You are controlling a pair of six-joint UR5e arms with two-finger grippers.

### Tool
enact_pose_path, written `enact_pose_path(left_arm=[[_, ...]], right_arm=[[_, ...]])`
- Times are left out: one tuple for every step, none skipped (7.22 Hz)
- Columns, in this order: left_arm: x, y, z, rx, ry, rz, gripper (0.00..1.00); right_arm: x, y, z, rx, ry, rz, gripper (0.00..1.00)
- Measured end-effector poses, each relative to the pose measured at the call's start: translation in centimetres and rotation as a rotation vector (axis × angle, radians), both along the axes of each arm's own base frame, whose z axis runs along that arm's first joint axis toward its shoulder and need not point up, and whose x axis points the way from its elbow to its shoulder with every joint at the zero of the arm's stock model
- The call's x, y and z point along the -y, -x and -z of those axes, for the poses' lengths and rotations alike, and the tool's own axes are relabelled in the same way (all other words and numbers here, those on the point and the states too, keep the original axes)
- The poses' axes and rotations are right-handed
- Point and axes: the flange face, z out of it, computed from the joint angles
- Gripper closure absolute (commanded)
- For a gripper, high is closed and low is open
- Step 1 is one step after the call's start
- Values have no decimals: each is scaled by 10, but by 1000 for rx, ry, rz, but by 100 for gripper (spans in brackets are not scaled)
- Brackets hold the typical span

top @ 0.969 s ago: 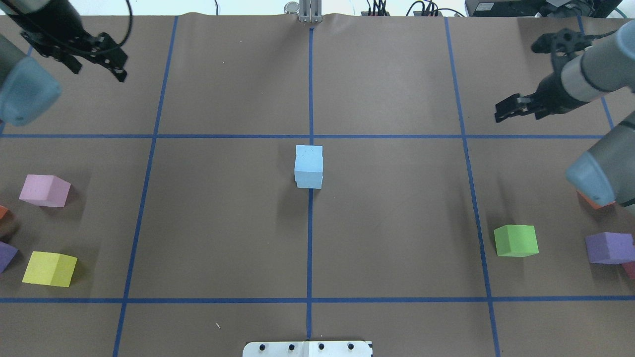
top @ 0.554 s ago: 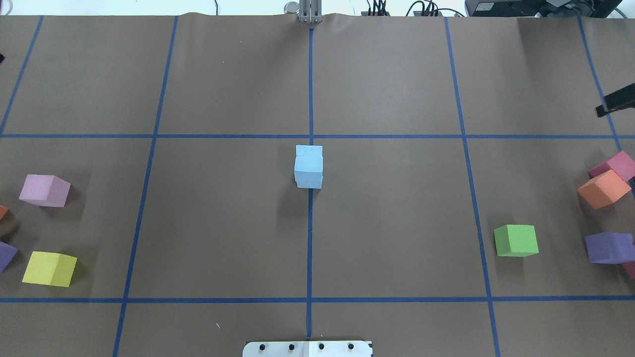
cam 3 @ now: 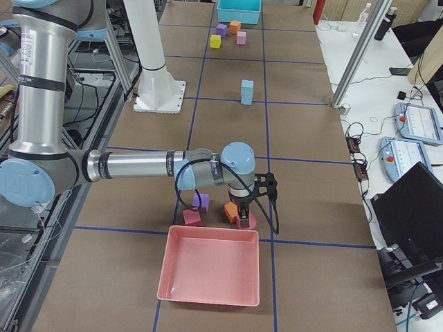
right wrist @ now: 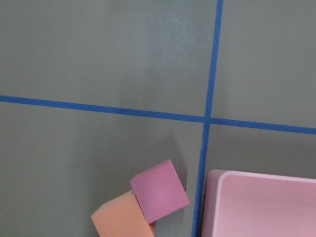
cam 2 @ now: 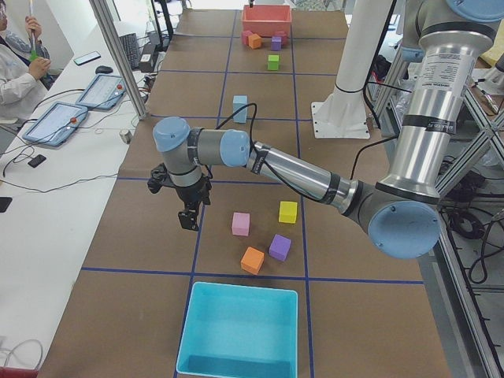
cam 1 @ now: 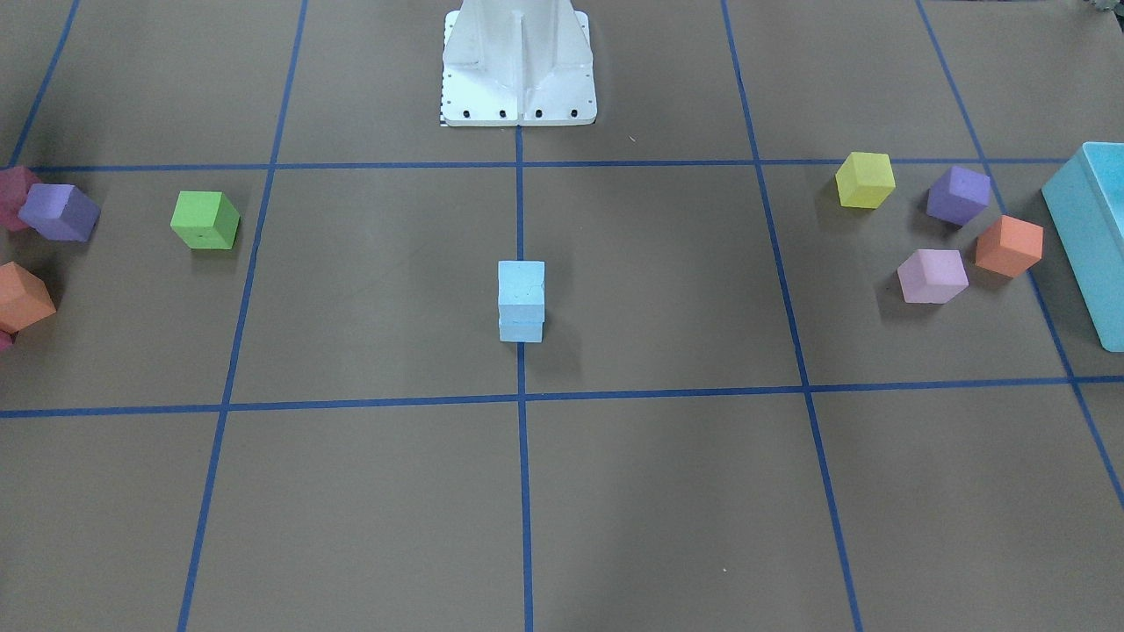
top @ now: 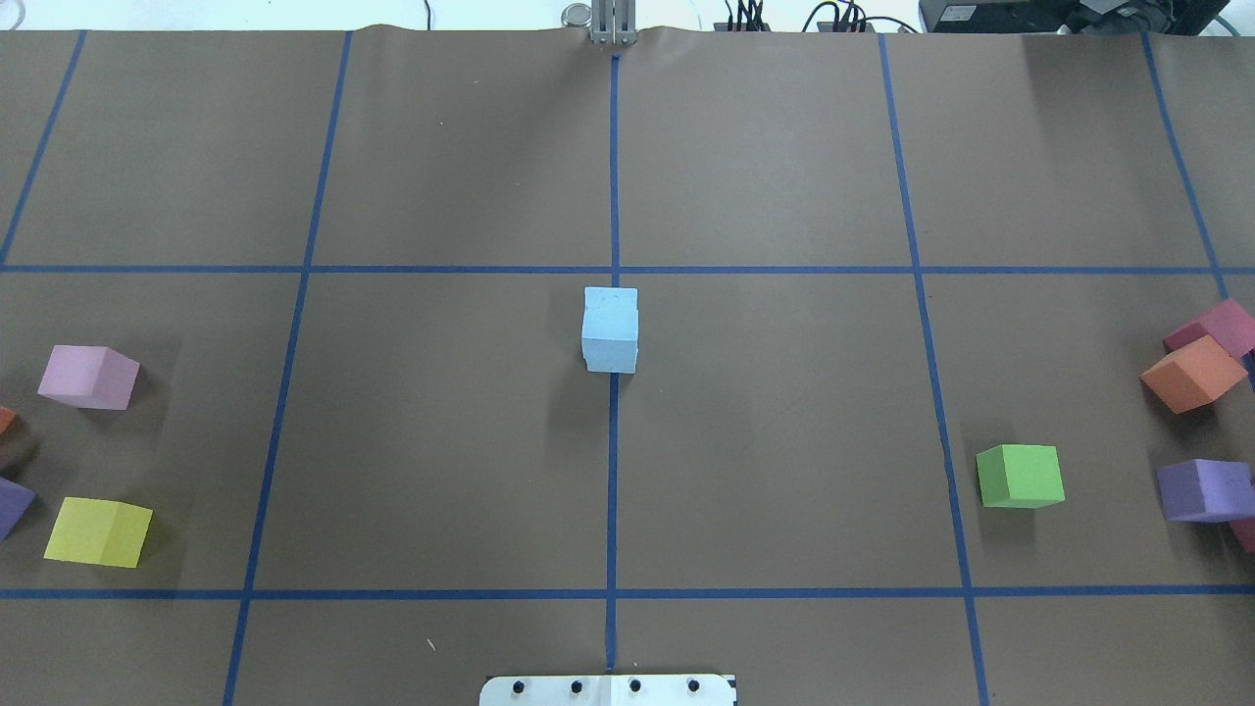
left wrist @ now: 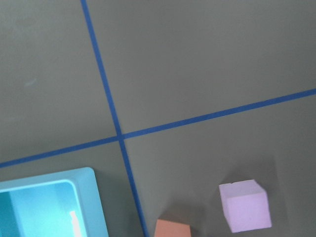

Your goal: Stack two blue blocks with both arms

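Observation:
The two pale blue blocks stand stacked at the table's centre on the blue tape line, the upper block (cam 1: 521,283) resting on the lower block (cam 1: 521,331). The stack also shows in the overhead view (top: 610,328). No gripper touches it. My left gripper (cam 2: 189,216) hangs over the table's left end, near the lilac cube. My right gripper (cam 3: 242,220) hangs well above the cubes at the right end. Both show only in the side views; the left is open, but I cannot tell whether the right is open or shut. The wrist views show no fingers.
A teal box (cam 1: 1089,237) sits at the left end beside yellow (top: 98,530), lilac (top: 86,377), orange and purple cubes. A pink tray (cam 3: 211,266) sits at the right end near green (top: 1020,476), orange (top: 1191,374), purple and magenta cubes.
Both arms have drawn back out of the overhead view, the left to the left side and the right to the right side. The blue stack has not moved.

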Motion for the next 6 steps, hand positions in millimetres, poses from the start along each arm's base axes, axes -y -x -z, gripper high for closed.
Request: enact_pose_path(left_arm=[[-18, 2, -27, 2, 30, 0, 1], [-37, 4, -52, 1, 39, 0, 1], [-51, 5, -69, 0, 38, 1, 1], [-60, 6, -82, -1, 46, 1, 1], [-68, 7, -92, -7, 58, 0, 1], [-74, 6, -98, -21, 69, 0, 1]], right_arm=[[-3, -5, -2, -2, 8, -6, 0], [-4, -9, -2, -3, 21, -13, 0], [-4, -11, -2, -4, 33, -18, 0], [-4, -12, -2, -4, 42, -20, 0], [-4, -13, -3, -5, 50, -21, 0], [-4, -13, -3, -5, 54, -21, 0]])
